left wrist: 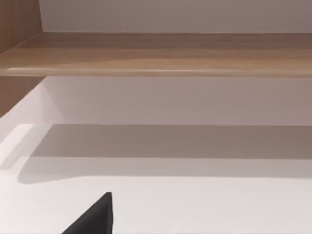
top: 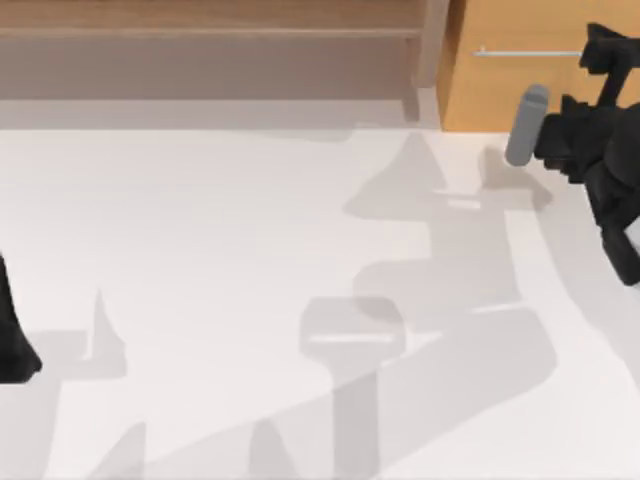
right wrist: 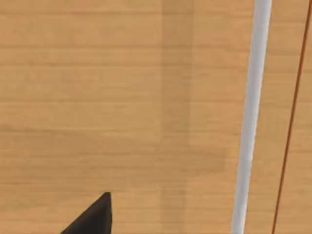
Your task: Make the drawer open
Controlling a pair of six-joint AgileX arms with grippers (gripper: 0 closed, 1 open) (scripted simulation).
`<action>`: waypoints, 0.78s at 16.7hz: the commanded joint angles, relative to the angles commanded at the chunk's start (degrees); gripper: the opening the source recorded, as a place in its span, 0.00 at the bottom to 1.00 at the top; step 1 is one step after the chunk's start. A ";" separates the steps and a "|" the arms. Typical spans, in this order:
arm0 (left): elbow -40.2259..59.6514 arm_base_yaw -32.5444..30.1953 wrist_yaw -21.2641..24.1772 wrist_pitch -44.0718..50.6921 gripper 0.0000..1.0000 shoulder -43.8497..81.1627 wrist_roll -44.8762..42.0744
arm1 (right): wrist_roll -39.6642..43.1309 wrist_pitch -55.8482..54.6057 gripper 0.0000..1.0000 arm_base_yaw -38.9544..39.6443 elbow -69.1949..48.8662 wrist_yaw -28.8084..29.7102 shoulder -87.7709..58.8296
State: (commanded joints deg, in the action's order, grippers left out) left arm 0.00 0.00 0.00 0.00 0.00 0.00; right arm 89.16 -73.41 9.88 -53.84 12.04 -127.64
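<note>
The drawer [top: 505,90] is an orange-tan wooden front at the table's back right, with a thin silver bar handle [top: 525,52] across it. None of its interior shows. My right gripper [top: 598,48] is still short of the drawer front, before the handle. In the right wrist view the wood grain of the drawer [right wrist: 122,107] is very close and the handle [right wrist: 248,117] runs across it as a pale bar. My left arm [top: 14,340] is parked at the table's left edge.
A long brown-grey shelf unit [top: 210,50] runs along the back, left of the drawer, and its shelf board [left wrist: 161,53] faces the left wrist camera. A grey cylinder [top: 527,125] on my right arm hangs before the drawer. The white tabletop [top: 250,250] carries arm shadows.
</note>
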 joint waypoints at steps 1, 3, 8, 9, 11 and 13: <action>0.00 0.00 0.00 0.00 1.00 0.00 0.00 | 0.02 0.07 1.00 0.00 -0.21 -0.03 -0.07; 0.00 0.00 0.00 0.00 1.00 0.00 0.00 | 0.08 0.86 1.00 -0.09 -1.93 -0.19 -0.82; 0.00 0.00 0.00 0.00 1.00 0.00 0.00 | 0.13 3.54 1.00 -0.49 -6.94 -0.57 -3.13; 0.00 0.00 0.00 0.00 1.00 0.00 0.00 | 0.13 3.56 1.00 -0.49 -6.96 -0.57 -3.14; 0.00 0.00 0.00 0.00 1.00 0.00 0.00 | 0.13 3.56 1.00 -0.49 -6.96 -0.57 -3.14; 0.00 0.00 0.00 0.00 1.00 0.00 0.00 | 0.13 3.56 0.85 -0.49 -6.96 -0.57 -3.14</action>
State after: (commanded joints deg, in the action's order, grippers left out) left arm 0.00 0.00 0.00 0.00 0.00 0.00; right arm 89.29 -69.85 9.39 -60.80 11.47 -130.78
